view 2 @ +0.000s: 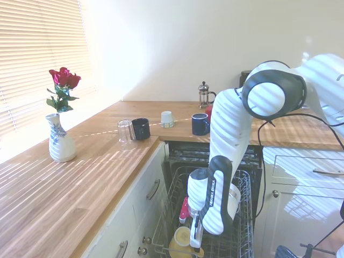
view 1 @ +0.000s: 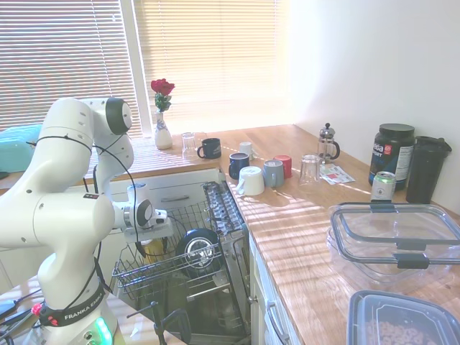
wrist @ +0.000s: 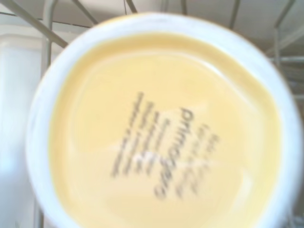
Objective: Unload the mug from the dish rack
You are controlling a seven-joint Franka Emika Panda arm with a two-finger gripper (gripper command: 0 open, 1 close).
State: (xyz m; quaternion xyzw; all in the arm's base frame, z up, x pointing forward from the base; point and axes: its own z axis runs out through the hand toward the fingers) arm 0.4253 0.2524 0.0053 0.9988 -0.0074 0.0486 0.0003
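Mug [view 2: 181,240] first: you find the yellow cup upside down in the dish rack [view 1: 131,272], its base filling the wrist view (blurred black print runs across it, ringed by a pale rim). Your gripper [view 2: 196,235] hangs right at it, touching or nearly so, but you cannot tell from either outside view how far the fingers are spread or whether they have hold. Beside it in the rack stands a large dark round dish [view 1: 195,249] with a shiny centre. Other mugs [view 1: 261,173] sit on the wooden counter [view 1: 287,237], several close together.
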